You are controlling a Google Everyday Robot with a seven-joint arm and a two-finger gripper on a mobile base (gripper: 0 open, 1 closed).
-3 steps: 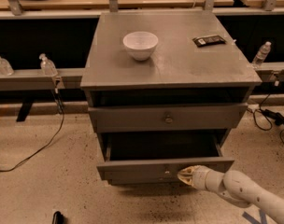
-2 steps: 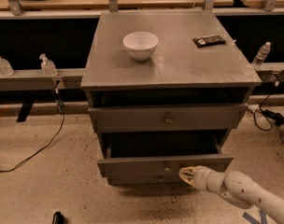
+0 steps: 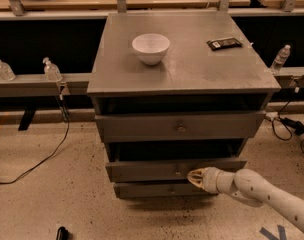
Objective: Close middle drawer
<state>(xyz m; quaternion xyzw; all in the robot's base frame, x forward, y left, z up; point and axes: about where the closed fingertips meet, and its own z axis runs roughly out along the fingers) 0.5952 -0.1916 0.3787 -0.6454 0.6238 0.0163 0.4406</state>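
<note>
While the tool (image 3: 196, 178) touches the middle drawer (image 3: 142, 170), its jaws shut, white bowl (image 3: 151, 48) on cabinet top (image 3: 192, 69), speckled floor (image 3: 42, 199)

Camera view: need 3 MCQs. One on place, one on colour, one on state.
1. What colour is the bowl on the cabinet top?
A. White
B. Red
C. Black

2. Where is the gripper?
A. Above the bowl
B. At the middle drawer front, just right of its knob
C. On the floor left of the cabinet

3. What state is the middle drawer in?
A. Lying on the floor
B. Partly open
C. Missing

Answers:
1 A: the bowl is plain white against the grey top.
2 B: the gripper tip sits at the panel beside the knob.
3 B: its front stands out from the cabinet, with a dark gap above it.
</note>
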